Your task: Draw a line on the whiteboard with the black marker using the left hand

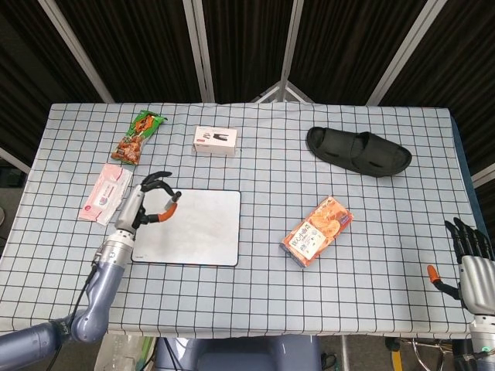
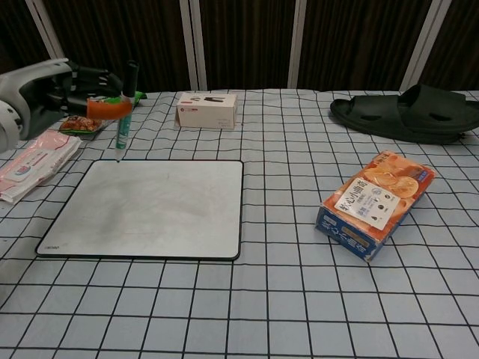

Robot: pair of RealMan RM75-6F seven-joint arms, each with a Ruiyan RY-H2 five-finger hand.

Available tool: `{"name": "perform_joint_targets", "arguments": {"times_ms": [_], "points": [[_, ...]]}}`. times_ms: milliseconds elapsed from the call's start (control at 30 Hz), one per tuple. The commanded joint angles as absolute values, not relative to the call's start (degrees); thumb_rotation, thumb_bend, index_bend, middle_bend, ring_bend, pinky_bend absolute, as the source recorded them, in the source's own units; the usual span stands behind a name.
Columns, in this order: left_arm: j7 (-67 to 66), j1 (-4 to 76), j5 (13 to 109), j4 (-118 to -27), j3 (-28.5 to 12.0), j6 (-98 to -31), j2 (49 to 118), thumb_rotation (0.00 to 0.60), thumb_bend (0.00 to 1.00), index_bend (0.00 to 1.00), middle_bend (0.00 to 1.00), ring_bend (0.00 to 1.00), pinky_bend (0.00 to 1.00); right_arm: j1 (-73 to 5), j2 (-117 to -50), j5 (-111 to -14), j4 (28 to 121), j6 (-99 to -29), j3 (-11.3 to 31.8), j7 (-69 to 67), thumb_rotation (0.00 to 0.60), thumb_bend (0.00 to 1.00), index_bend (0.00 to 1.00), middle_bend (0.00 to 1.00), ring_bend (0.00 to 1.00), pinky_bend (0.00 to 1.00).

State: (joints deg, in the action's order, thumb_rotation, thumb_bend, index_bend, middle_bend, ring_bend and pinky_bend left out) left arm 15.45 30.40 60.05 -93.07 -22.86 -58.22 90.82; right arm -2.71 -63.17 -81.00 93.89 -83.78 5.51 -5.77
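Whiteboard (image 2: 150, 206) bare; wipes pack (image 2: 34, 162) just left.

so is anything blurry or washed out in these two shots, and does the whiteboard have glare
Chest view: the left hand at the frame edge looks soft and slightly overexposed, while the marker it holds stays readable. The whiteboard shows grey smudges, no hard glare. Head view: even lighting, sharp overall, with the whiteboard matte and the background dark.

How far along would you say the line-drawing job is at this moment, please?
Done: the left hand holds the black marker roughly upright, tip down, over the far left edge of the whiteboard. In hand: bringing the tip to the board; whether it touches cannot be told. Left: the line itself, since no black stroke shows. The right hand rests idle at the table edge.
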Motion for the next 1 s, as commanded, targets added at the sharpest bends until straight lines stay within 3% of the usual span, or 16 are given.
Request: {"name": "perform_joint_targets", "arguments": {"times_ms": [33, 600, 1000], "points": [[18.38, 31.71, 62.11, -90.41, -21.63, -56.76, 93.91, 0.6, 0.59, 0.73, 0.19, 0.1, 0.21, -2.75, -63.15, -80.96, 93.96, -83.65, 5.51, -5.89, 0.6, 0.34, 0.0, 0.0, 0.0, 0.0], [25.22, 34.65, 66.53, -82.5, -19.37, -54.58, 101.34, 0.6, 0.59, 0.73, 0.19, 0.1, 0.21, -2.51, -63.14, -80.79, 93.77, -83.51, 5.32, -6.24, 0.6, 0.34, 0.0, 0.0, 0.0, 0.0], [27.39, 36.0, 67.08, -78.5, -19.87, -54.43, 104.08, 0.6, 0.59, 0.74, 0.19, 0.1, 0.21, -2.5, -63.14, -80.81, 93.73, -83.4, 5.28, -6.26, 0.6, 0.34, 0.0, 0.0, 0.0, 0.0]]}}
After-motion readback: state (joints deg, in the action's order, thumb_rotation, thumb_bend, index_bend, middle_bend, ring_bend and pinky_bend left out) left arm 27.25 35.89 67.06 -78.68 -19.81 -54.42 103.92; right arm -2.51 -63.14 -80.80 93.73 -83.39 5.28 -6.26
